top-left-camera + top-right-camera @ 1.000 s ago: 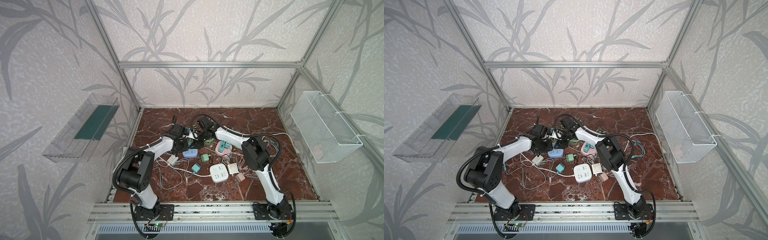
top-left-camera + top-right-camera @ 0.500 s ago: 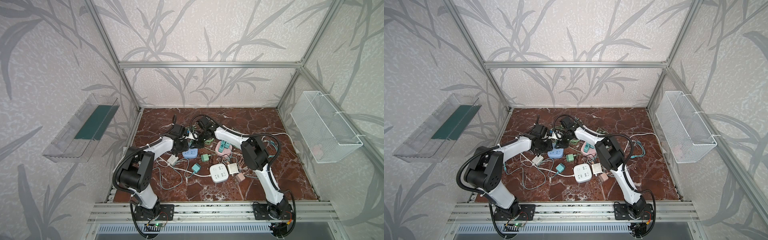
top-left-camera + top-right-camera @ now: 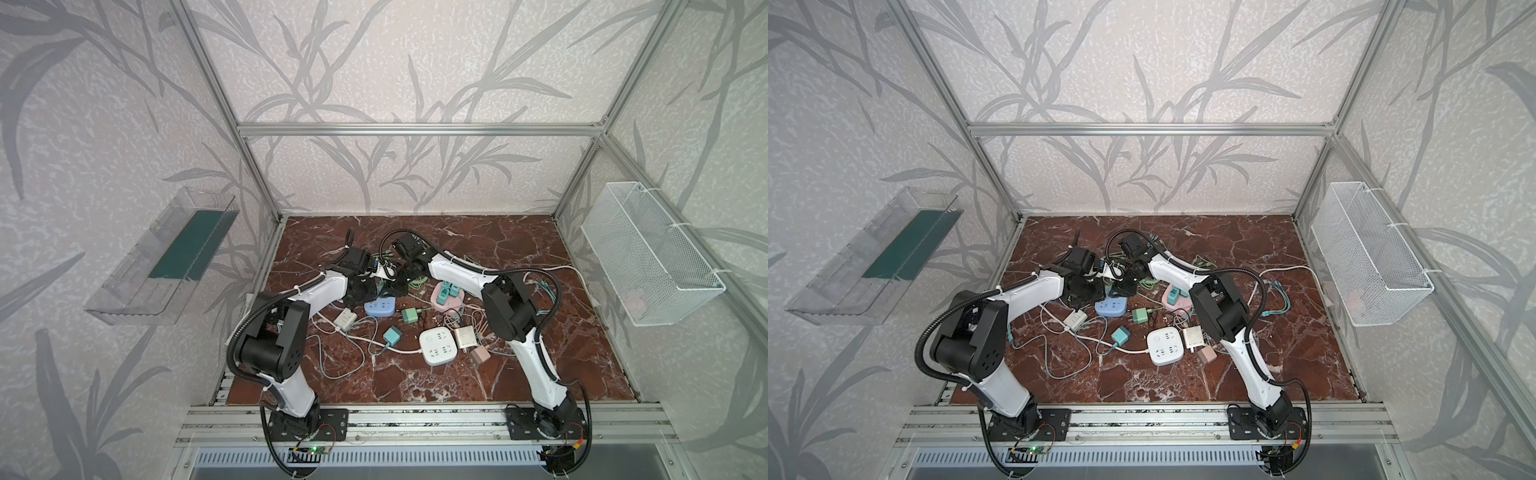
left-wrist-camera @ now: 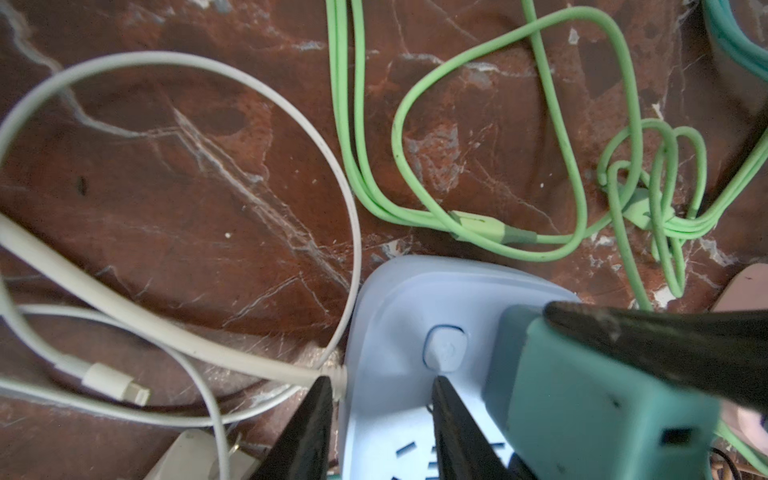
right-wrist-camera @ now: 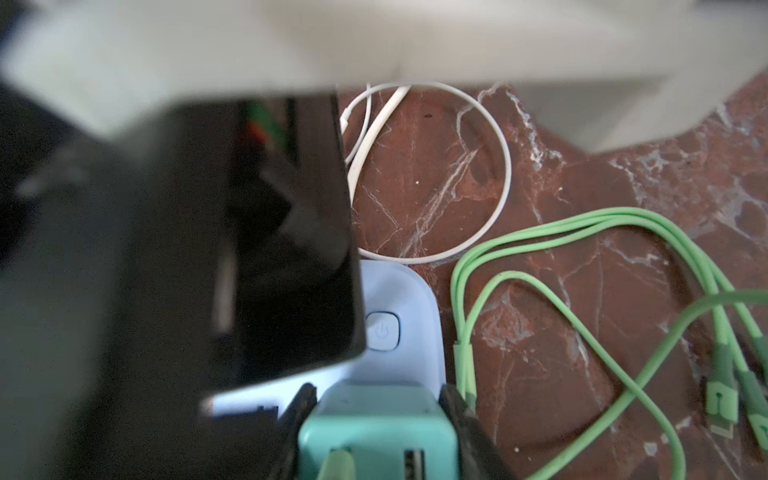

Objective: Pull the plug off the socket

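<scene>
The right gripper [image 5: 376,432] clamps a teal plug [image 5: 376,424] seated in a pale blue socket [image 4: 399,316], whose edge the left gripper [image 4: 380,419] pinches, amid white and green cables mid-desk [image 3: 519,249].

green cables [image 4: 469,208] crowding blue socket [image 4: 399,332], white cord [image 4: 208,345] alongside

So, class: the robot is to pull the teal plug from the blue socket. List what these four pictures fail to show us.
- Plug prongs: in the right wrist view the teal plug hides its own seat in the blue socket.
- Left claw: finger bases cut off by the left wrist view's edge.
- Right claw: in both top views hidden under its own arm.
- Socket's far half: blocked by the blurred dark left arm in the right wrist view.
</scene>
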Controlling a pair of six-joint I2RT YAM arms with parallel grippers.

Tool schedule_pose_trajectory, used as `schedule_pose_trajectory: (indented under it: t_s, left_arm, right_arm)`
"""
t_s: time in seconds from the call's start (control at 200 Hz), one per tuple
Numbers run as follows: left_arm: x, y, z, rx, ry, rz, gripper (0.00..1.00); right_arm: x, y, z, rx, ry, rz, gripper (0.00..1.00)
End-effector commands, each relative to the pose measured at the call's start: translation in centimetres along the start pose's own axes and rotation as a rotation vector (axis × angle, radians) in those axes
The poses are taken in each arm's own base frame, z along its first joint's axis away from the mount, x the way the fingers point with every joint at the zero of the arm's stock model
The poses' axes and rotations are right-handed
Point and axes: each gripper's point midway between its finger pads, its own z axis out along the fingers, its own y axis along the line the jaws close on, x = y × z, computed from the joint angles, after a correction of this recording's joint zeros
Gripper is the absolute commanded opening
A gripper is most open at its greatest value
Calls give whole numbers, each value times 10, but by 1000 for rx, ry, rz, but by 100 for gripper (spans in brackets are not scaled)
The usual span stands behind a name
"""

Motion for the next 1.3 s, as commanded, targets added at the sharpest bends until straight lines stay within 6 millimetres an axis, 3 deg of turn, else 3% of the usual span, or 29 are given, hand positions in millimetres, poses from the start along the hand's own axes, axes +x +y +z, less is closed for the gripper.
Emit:
schedule_pose_trajectory:
  t_s: [0.0,0.875,1.295]
  left_arm:
    - [17,14,10,-67,74,-3,41]
    - [26,27,12,-133,95,2,41]
    - [32,29,14,-173,109,30,41]
  right_arm:
    - [-23,7,-15,5,-36,5,20]
    - [-45,-1,-34,24,-76,69,14]
    - [-36,-9,-26,78,-13,90,15]
